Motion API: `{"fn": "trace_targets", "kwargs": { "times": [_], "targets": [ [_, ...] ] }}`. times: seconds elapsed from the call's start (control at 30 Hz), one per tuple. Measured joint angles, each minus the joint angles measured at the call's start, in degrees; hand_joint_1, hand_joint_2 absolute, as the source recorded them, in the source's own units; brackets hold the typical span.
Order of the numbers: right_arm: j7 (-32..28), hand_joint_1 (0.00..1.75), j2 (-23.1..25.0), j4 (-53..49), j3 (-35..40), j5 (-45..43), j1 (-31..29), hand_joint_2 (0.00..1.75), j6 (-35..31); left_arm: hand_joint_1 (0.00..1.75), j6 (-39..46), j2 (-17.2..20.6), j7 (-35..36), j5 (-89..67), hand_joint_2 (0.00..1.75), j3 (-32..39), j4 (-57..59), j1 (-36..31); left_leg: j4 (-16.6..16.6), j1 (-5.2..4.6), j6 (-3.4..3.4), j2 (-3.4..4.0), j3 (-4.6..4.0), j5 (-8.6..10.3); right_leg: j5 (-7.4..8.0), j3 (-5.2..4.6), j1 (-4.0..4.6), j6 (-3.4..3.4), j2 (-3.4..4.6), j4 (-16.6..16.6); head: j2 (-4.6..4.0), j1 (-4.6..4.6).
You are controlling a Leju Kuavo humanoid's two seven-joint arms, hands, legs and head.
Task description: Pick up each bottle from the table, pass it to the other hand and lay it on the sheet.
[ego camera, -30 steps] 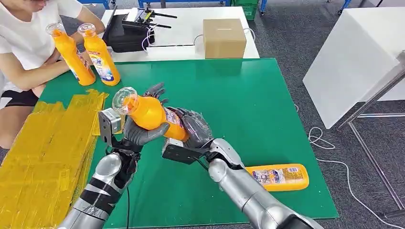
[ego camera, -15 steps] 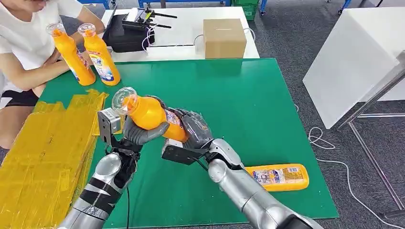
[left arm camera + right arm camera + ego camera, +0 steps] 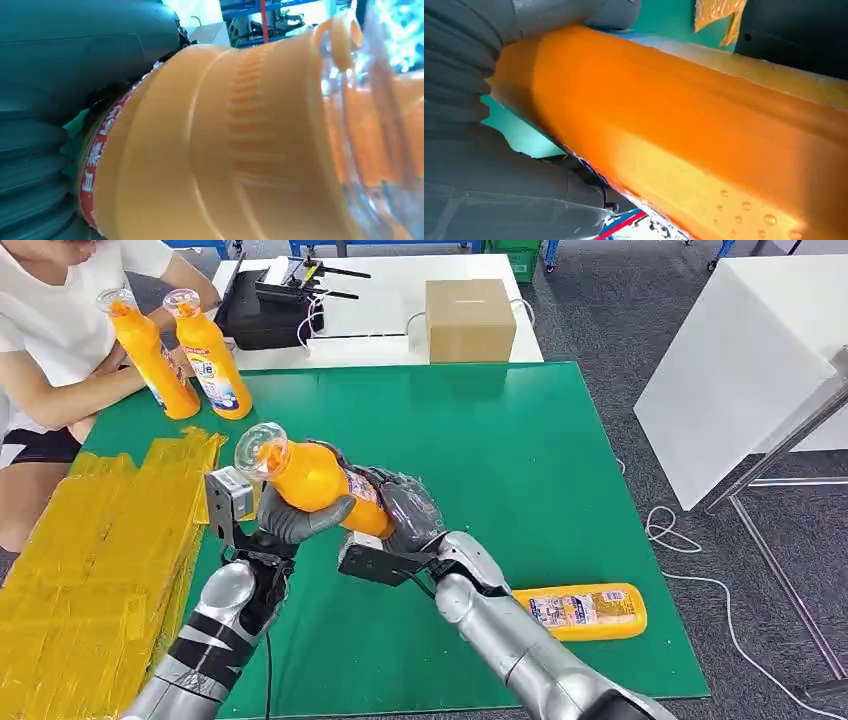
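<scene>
An orange bottle (image 3: 312, 477) with a clear cap hangs tilted above the green mat (image 3: 520, 460), held from both ends. My left hand (image 3: 288, 521) grips its upper body just below the cap, thumb underneath. My right hand (image 3: 406, 506) wraps its lower, labelled end. The left wrist view shows the bottle (image 3: 225, 145) close against my left hand (image 3: 75, 65). In the right wrist view the bottle (image 3: 684, 125) lies in my right hand (image 3: 499, 180). A second orange bottle (image 3: 582, 611) lies flat on the mat near my right forearm. The yellow sheet (image 3: 90, 560) covers the table's left side.
A person (image 3: 60, 330) sits at the back left behind two upright orange bottles (image 3: 150, 358) (image 3: 212, 358) on the mat. Behind the mat stand a cardboard box (image 3: 469, 319) and a black device (image 3: 265, 310). A white table (image 3: 740, 370) is at the right.
My left hand's fingers, spread above the bottle a second ago, have curled down onto it. The bottle and my right hand have hardly moved.
</scene>
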Motion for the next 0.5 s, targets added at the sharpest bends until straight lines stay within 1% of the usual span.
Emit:
{"fn": "trace_targets", "kwargs": {
  "times": [0.03,0.1,0.13,0.17,0.2,0.33,0.5],
  "targets": [
    [-0.8,0.0,0.0,-0.1,0.0,-1.4,0.5,0.0,-1.2,1.75,2.5,0.0,-0.4,-1.7,1.75,0.0,0.0,-0.1,0.0,0.0,0.0,0.0,-0.01,0.0,0.0,0.01,0.01,0.0,-0.01,0.0,0.0,-0.02],
    [-2.6,0.0,-0.7,-3.4,-0.6,-4.4,3.2,0.0,-3.1,1.75,10.8,0.0,-1.2,-8.0,1.75,0.0,0.0,-0.7,0.0,0.01,0.0,-0.06,-0.06,0.0,0.0,0.01,0.04,0.0,-0.06,0.0,0.0,0.02],
    [-2.6,0.0,-1.2,-6.2,-0.8,-5.5,4.6,0.0,-3.1,1.75,14.7,0.2,-1.2,-11.0,1.75,0.3,0.0,-1.0,0.0,0.01,0.0,-0.05,-0.06,0.0,0.0,0.0,0.01,0.0,-0.05,0.0,0.0,0.07],
    [-2.4,0.0,-2.0,-9.4,-1.1,-6.7,5.9,0.0,-2.8,1.75,17.9,0.5,-1.2,-13.7,1.75,1.0,0.0,-1.1,0.0,0.01,-0.01,0.0,-0.05,-0.01,0.0,-0.02,0.01,0.0,-0.01,0.0,0.0,-0.09],
    [-2.4,0.0,-2.9,-12.7,-1.6,-8.1,7.3,0.0,-2.3,1.75,19.7,1.0,-1.1,-15.7,1.75,1.8,0.0,-1.3,0.0,0.01,-0.01,0.01,-0.05,-0.02,0.0,-0.03,0.02,0.0,0.01,0.0,0.0,0.04],
    [-2.1,0.0,-5.7,-23.0,-4.6,-11.2,11.0,0.0,-0.8,1.75,21.8,2.1,-1.1,-19.0,1.75,4.2,0.0,-1.8,0.0,0.0,-0.01,-0.04,-0.06,-0.01,-0.01,-0.02,0.02,0.0,-0.04,0.0,0.0,0.02],
    [-1.9,0.0,-7.1,-28.8,-6.0,-11.5,13.2,0.0,-0.6,1.75,21.8,2.5,-1.1,-19.8,1.75,5.1,0.0,-1.9,0.0,0.0,-0.01,0.0,-0.04,-0.01,0.0,-0.02,-0.02,0.0,0.0,0.0,0.0,0.0]
  ]
}}
